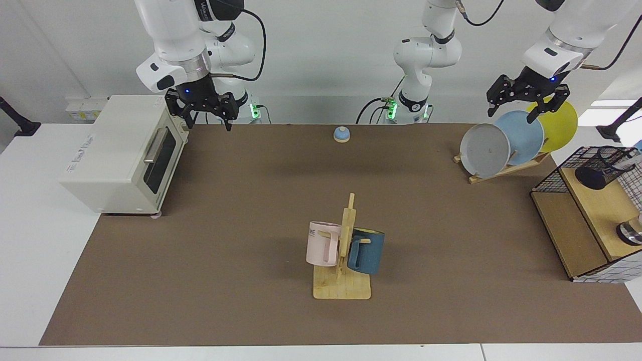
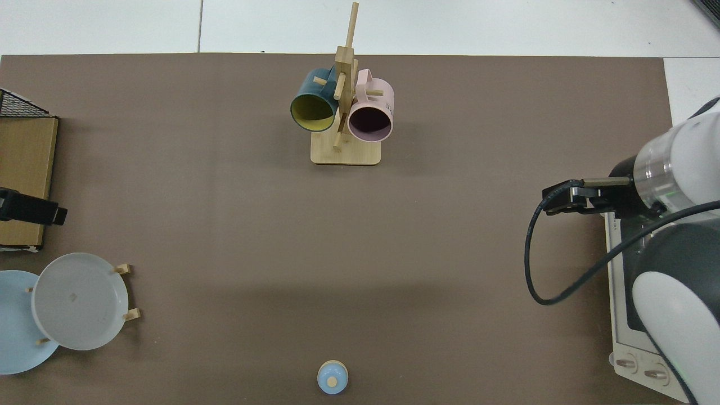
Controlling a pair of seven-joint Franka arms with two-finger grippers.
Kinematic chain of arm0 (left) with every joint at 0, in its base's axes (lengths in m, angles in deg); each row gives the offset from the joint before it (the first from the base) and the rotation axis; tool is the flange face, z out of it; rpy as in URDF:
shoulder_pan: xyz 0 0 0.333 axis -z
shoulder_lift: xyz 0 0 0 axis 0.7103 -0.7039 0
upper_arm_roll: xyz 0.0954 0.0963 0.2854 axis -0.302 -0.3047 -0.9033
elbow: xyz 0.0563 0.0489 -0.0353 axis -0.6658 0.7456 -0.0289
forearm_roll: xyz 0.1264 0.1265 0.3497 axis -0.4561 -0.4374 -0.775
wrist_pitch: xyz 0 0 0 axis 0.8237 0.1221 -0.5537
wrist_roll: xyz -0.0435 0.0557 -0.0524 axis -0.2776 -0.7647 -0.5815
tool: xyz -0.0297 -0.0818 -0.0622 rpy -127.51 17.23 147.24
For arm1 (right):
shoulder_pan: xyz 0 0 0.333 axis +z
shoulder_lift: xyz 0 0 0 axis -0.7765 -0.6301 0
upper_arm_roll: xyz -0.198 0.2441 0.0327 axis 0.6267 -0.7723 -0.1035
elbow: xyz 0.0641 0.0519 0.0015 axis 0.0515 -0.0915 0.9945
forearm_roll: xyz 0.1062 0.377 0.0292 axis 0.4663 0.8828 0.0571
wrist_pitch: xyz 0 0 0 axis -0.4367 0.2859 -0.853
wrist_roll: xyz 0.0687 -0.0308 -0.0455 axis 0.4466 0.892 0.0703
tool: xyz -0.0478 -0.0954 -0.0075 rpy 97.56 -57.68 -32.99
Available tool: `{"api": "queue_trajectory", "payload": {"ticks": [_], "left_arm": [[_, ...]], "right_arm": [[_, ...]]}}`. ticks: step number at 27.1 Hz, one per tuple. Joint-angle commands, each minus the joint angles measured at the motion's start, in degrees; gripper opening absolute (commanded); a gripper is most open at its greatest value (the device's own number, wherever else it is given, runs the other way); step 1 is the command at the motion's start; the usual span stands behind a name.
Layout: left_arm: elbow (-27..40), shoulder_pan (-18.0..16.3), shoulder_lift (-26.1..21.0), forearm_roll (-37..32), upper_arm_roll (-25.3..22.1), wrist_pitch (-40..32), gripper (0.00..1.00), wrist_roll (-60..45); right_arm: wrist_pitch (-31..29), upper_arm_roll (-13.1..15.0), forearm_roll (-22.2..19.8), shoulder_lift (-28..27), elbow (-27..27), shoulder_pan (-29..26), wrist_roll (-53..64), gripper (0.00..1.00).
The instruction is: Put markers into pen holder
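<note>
The pen holder (image 1: 603, 168), a small black wire-mesh cup, stands on the upper wooden shelf at the facing view's far right. A slim white marker (image 1: 630, 156) with a blue end leans out of its mouth, cut off by the picture's edge. My left gripper (image 1: 516, 108) hangs open and empty above the plate rack, well away from the holder. In the top view only a black part of the left gripper (image 2: 31, 207) shows at the left edge. My right gripper (image 1: 206, 119) waits open and empty beside the toaster oven; the right arm's wrist (image 2: 647, 185) only partly hides it from above.
A wire-grid frame with wooden shelves (image 1: 577, 220) holds the cup. Grey (image 1: 484, 149), blue (image 1: 524, 134) and yellow (image 1: 559, 125) plates lean in a rack. A mug tree (image 1: 343, 250) carries a pink and a blue mug. Also here: a toaster oven (image 1: 120, 150) and a bell (image 1: 341, 134).
</note>
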Motion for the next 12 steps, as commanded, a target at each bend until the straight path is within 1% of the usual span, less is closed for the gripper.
{"api": "queue_trajectory", "payload": {"ticks": [1,12], "left_arm": [[1.08,-1.06,1.08,0.08,0.81,0.86,1.0,-0.64],[1.17,-1.06,1.08,-0.89,0.81,2.09,1.0,-0.82]], "right_arm": [[-0.31,-0.7,0.39,0.94,-1.01,-1.2,2.03,1.0],[-0.31,-0.7,0.39,0.94,-1.01,-1.2,2.03,1.0]]}}
